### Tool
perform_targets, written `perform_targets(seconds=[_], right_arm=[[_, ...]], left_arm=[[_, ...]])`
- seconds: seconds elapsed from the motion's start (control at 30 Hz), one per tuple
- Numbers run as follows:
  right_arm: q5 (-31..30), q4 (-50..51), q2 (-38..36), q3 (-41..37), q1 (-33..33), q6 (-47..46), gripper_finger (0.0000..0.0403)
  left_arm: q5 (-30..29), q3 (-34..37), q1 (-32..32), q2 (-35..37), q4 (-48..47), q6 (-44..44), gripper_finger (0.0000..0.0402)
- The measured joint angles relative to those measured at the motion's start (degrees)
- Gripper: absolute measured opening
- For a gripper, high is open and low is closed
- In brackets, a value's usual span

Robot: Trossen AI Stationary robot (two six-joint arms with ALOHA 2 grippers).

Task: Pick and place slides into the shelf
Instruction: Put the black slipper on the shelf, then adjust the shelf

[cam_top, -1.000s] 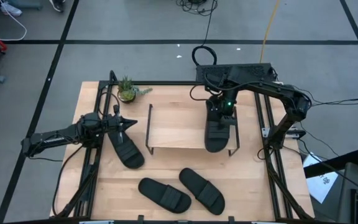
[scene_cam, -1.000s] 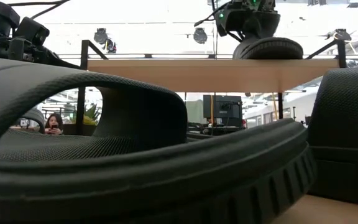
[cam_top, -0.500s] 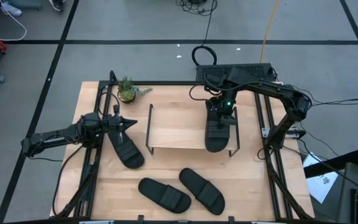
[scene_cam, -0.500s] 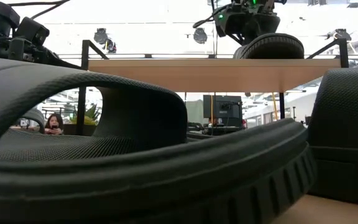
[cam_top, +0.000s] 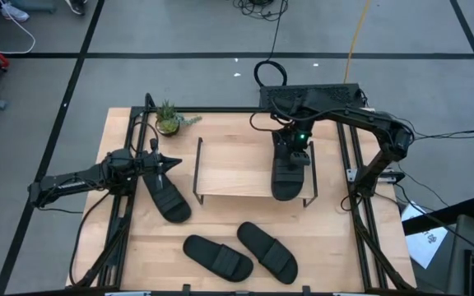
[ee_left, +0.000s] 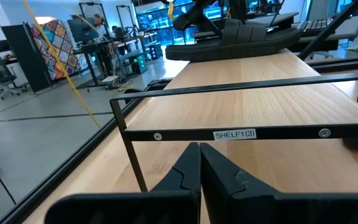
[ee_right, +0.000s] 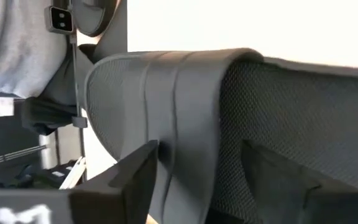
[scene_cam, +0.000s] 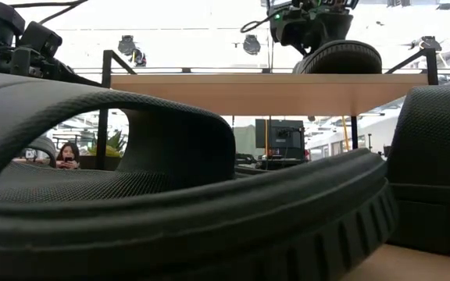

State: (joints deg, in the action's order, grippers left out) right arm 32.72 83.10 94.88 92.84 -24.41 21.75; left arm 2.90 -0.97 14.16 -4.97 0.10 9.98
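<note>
Black right tool (cam_top: 291,158) spread astride shelved slide's (cam_top: 287,177) strap.

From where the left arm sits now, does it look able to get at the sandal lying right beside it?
Probably yes. The left gripper is shut and hovers by the upper end of that slide, left of the shelf, with nothing between them. It would need to open first.

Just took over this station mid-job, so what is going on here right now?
The right gripper is above a black slide sandal lying on the right side of the low wooden shelf with black wire legs, its fingers spread either side of the strap. The left gripper is shut beside another black sandal on the table. Two more sandals lie in front of the shelf.
</note>
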Motion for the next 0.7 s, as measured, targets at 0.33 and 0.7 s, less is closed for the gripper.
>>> perform_targets(seconds=[0.33,0.7], right_arm=[[-2.7,-5.6,-5.7,0.0,0.0,-1.3,0.0266],[-13.5,-18.0,-18.2,0.0,1.1,-3.0,0.0152]], left_arm=[[0.0,0.0,0.0,0.0,0.0,0.0,0.0003],[0.0,0.0,0.0,0.0,0.0,0.0,0.0003]])
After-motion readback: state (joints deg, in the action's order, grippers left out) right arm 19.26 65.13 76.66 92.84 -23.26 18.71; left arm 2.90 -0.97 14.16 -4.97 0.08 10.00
